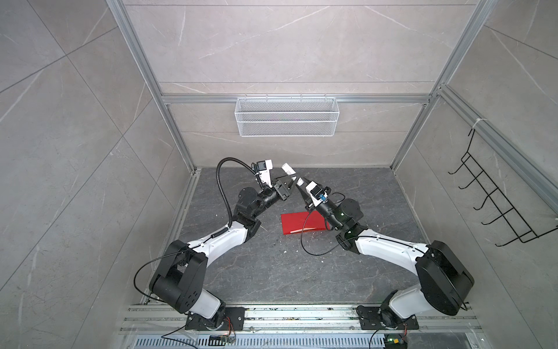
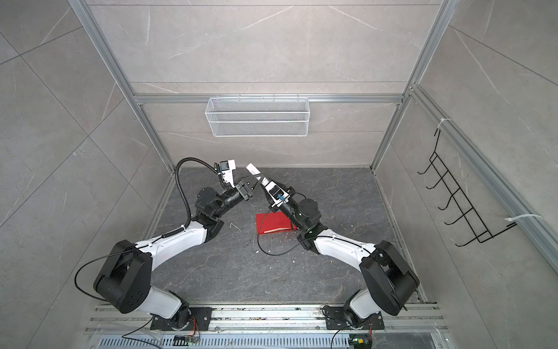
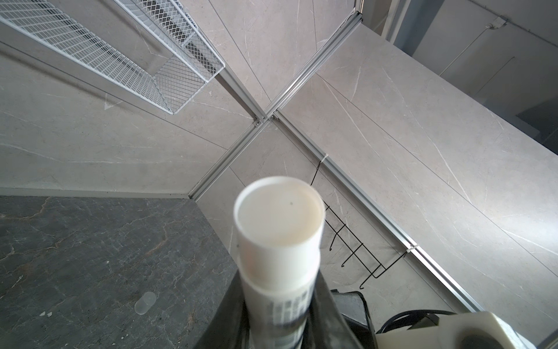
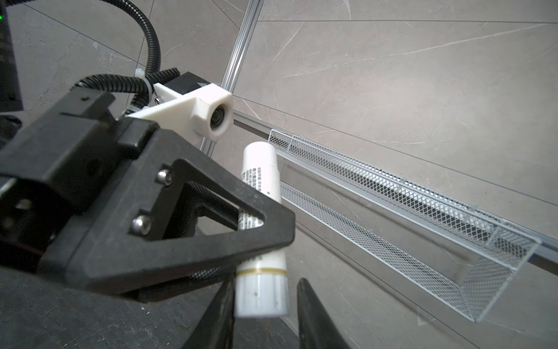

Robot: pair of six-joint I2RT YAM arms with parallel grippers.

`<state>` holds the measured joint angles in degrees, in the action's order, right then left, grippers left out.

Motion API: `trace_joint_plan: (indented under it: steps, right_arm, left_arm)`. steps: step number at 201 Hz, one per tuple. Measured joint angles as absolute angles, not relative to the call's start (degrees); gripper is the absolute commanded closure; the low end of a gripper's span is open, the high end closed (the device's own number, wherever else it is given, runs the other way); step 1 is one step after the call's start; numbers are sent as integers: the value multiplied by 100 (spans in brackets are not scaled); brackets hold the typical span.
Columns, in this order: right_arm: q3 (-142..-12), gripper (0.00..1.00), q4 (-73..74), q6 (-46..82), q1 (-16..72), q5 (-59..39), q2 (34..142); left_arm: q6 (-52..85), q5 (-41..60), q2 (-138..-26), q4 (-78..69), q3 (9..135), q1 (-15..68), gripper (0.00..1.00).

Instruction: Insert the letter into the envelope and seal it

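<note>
Grey marble walls all round, dark stone desk (image 1: 271, 272) below. Up in the air over the back of the desk, both arms nose to nose. Pinches the white glue stick (image 4: 261, 169) across its middle with the left gripper (image 1: 290, 182), firm. Brackets the ringed end of that stick with the right gripper (image 4: 267, 302), jaws spread, one finger touching, a sliver of daylight at the other. Stick's long axis pointing straight out of the right gripper toward the wire basket (image 4: 392, 190) on the back wall. Down on the desk, well below and nearer the arm bases: red envelope (image 1: 293, 222), flat, long axis across both top views, tucked under the right forearm, so nearer that arm. No sign of the letter anywhere; inside the envelope perhaps, impossible to tell. Looks like glue prep for sealing.
</note>
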<state>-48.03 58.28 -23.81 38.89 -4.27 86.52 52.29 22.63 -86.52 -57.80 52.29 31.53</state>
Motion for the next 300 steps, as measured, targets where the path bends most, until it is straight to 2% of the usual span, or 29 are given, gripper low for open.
trace_joint_plan:
  steps: [24,64,101,115,131,147,174,207,236,260,271,289,300]
  right_arm:
    - [-4803,71,5811,-2386,3889,-427,8670]
    - [-4812,72,5804,-2383,3896,-425,8670]
    - [-4814,90,5793,-2338,3898,-427,8672]
    - [-4840,100,5736,-2211,3898,-429,8670]
    - [-4923,100,5542,-1903,3844,-565,8663]
    - [-5076,100,5183,-1326,3647,-1066,8643]
    - [-5461,100,4729,290,3076,-2687,8711]
    - [-5913,100,5306,2534,2589,-4381,9231]
    - [-6292,100,6184,4176,2405,-5253,9819]
    - [-6361,100,6420,4689,2353,-5478,9935]
    - [-6357,85,6425,4674,2353,-5489,9926]
    - [-6243,51,6169,4270,2355,-5371,9776]
    - [-6073,38,5874,3736,2368,-5046,9535]
  left_arm:
    - [5231,2263,-8652,-5780,5229,3151,100]
    - [5236,2268,-8652,-5780,5229,3151,100]
    - [5231,2281,-8652,-5778,5229,3151,100]
    - [5223,2294,-8652,-5765,5229,3151,100]
    - [5157,2311,-8652,-5736,5229,3146,100]
    - [5024,2305,-8652,-5688,5229,3133,100]
    - [4794,2316,-8650,-5688,5275,3127,100]
    - [4619,2403,-8621,-5728,5360,3124,100]
    - [4580,2414,-8621,-5822,5360,3083,100]
    - [4582,2429,-8619,-5843,5360,3079,100]
    - [4587,2425,-8617,-5852,5360,3087,100]
    - [4626,2427,-8617,-5800,5360,3100,100]
    - [4630,2438,-8617,-5664,5356,3122,100]
